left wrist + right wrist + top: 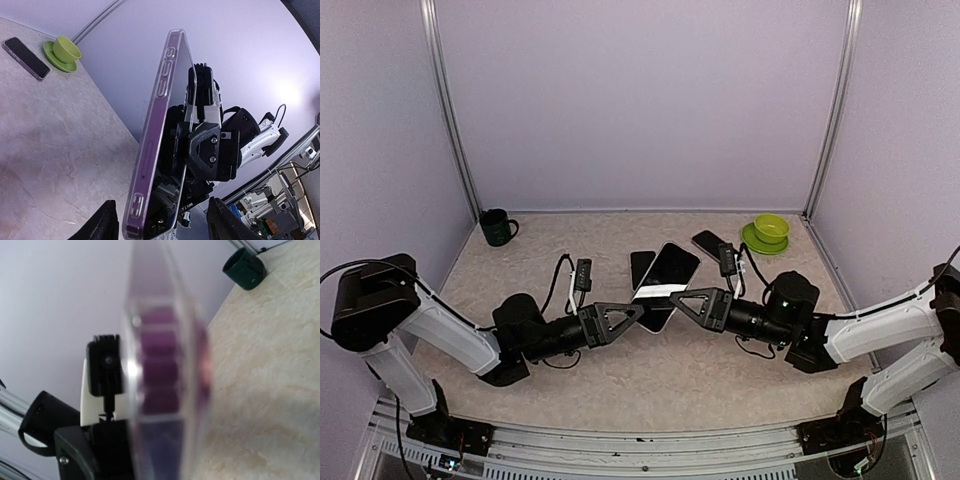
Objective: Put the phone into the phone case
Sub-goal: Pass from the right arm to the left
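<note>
A purple phone (pixel 665 285) with a clear phone case (pixel 172 55) round its edge is held up on edge above the middle of the table. My right gripper (pixel 677 300) is shut on its right side; in the left wrist view that gripper (pixel 205 150) shows as a black block behind the phone (pixel 150 150). My left gripper (pixel 638 312) stands open at the phone's left end, and its fingers (pixel 102 222) have a gap to the phone on both sides. In the right wrist view the phone (pixel 165 390) is a close blur hiding my own fingers.
A dark flat phone-like slab (pixel 642 265) lies on the table behind the held phone. Another dark phone (pixel 710 243) lies near a green cup on a saucer (pixel 768 232) at the back right. A dark mug (pixel 498 227) stands at the back left.
</note>
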Controlling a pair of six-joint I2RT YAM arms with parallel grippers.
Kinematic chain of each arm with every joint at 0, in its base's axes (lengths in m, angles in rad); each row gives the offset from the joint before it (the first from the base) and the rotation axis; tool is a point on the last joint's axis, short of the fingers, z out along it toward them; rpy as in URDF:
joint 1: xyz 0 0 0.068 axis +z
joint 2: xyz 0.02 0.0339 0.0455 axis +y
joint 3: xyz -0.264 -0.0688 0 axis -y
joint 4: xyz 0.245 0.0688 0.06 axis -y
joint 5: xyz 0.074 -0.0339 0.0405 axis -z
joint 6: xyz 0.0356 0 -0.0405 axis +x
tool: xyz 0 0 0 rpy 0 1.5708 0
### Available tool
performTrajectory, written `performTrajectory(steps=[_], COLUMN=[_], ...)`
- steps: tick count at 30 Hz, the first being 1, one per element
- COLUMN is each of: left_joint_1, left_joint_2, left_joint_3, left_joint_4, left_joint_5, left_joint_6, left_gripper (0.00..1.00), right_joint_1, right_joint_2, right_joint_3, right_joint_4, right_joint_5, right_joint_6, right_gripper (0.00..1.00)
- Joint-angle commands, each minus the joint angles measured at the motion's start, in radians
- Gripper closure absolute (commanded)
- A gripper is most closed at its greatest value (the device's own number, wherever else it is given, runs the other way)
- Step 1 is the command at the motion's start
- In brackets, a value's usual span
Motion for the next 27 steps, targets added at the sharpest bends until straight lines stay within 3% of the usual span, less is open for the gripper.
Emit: performTrajectory(steps=[1,7,14,18,23,27], left_joint_1=[-0.004,-0.003,0.0,0.002,0.011,0.04], left_joint_2=[0.038,0.087,0.1,0.096,0.077,0.042], left_joint_3=[0.045,0.069,0.062,0.059,0.046,0.024], left_joint_4=[0.096,0.148,0.173,0.175,0.17,0.133], left_joint_5=[0.032,0.056,0.044,0.035,0.027,0.026], left_joint_6=[-0.008,-0.032,-0.046,-0.051,-0.064,-0.08], left_gripper=[0.44,0.57,0.88,0.99,1.0,1.0], right_joint_1=[-0.004,-0.005,-0.005,-0.005,-0.005,-0.011], right_joint_2=[0.032,0.063,0.07,0.072,0.08,0.064], right_joint_3=[-0.003,-0.014,-0.022,-0.024,-0.022,-0.012], right_joint_4=[0.165,0.225,0.238,0.24,0.223,0.163], right_joint_5=[-0.018,-0.017,-0.004,0.0,-0.002,-0.015], right_joint_6=[0.036,0.068,0.075,0.077,0.081,0.053], right_gripper=[1.0,1.0,1.0,1.0,1.0,0.61])
